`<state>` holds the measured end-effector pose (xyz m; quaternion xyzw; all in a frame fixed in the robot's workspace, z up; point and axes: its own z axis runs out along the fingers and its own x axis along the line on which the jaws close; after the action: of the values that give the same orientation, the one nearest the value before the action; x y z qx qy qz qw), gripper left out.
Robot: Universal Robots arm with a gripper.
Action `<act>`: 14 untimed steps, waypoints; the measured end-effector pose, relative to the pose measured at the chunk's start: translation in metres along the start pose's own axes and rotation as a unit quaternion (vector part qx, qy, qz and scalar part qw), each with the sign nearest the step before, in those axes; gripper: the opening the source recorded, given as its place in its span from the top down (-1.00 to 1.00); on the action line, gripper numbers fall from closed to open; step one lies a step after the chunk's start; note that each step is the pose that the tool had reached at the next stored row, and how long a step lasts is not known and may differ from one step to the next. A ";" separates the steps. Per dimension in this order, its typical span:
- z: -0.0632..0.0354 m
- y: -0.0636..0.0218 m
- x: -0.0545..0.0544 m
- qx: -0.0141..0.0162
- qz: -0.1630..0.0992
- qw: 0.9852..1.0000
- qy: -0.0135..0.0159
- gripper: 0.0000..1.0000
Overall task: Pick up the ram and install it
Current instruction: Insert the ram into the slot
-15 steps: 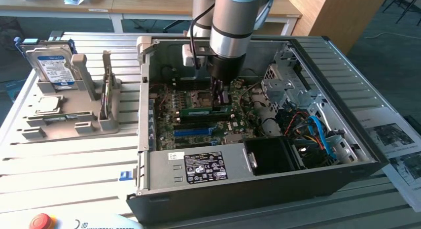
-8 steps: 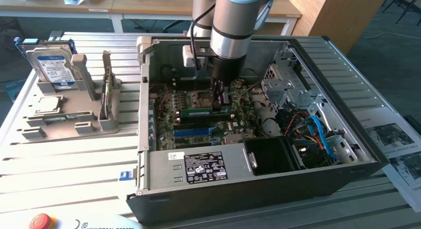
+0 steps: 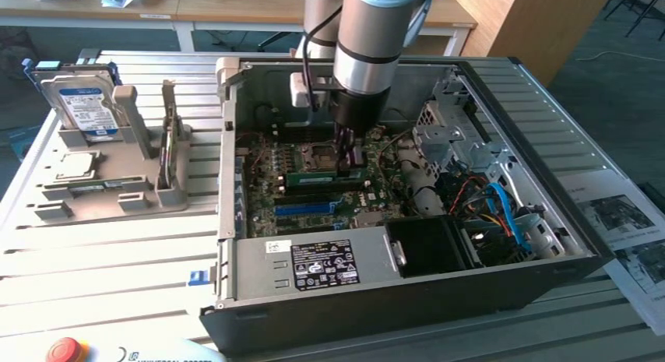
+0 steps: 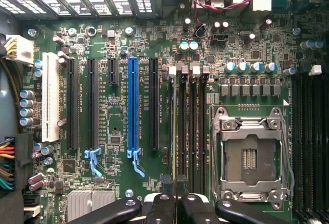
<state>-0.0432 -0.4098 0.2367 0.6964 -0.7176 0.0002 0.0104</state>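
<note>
"Exterior view first: where was the claw [image 3: 351, 163] seen?"

"It was seen down inside the open computer case [image 3: 416, 300], over the motherboard [image 3: 301, 210], with the ram [image 3: 311, 177] at its tips."

"Was the ram held?"

"Yes. In the wrist view the claw [image 4: 173, 185] was found almost fully closed, its black fingertips [image 4: 165, 184] pinched on the thin board. The ram [image 4: 171, 131] was seen edge-on, stood upright and lined up along the memory slots, between the CPU socket [image 4: 250, 157] and the blue expansion slot [image 4: 133, 106]. Whether it was seated in a slot could not be told."

"And what was noted on the worktop [image 3: 104, 261]?"

"A hard drive [image 3: 83, 105] and a processor chip [image 3: 75, 166] were seen in the grey holder [image 3: 146, 195], well apart from the case, at the exterior view's left."
</note>
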 end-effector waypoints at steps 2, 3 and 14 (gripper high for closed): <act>0.0016 0.0002 0.000 0.000 0.000 1.000 0.000 0.76; 0.0017 0.0002 0.000 0.000 0.000 1.000 0.000 0.76; 0.0034 0.0024 0.000 0.000 0.000 1.000 0.000 0.76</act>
<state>-0.0457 -0.4098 0.2332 0.6964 -0.7176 0.0004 0.0100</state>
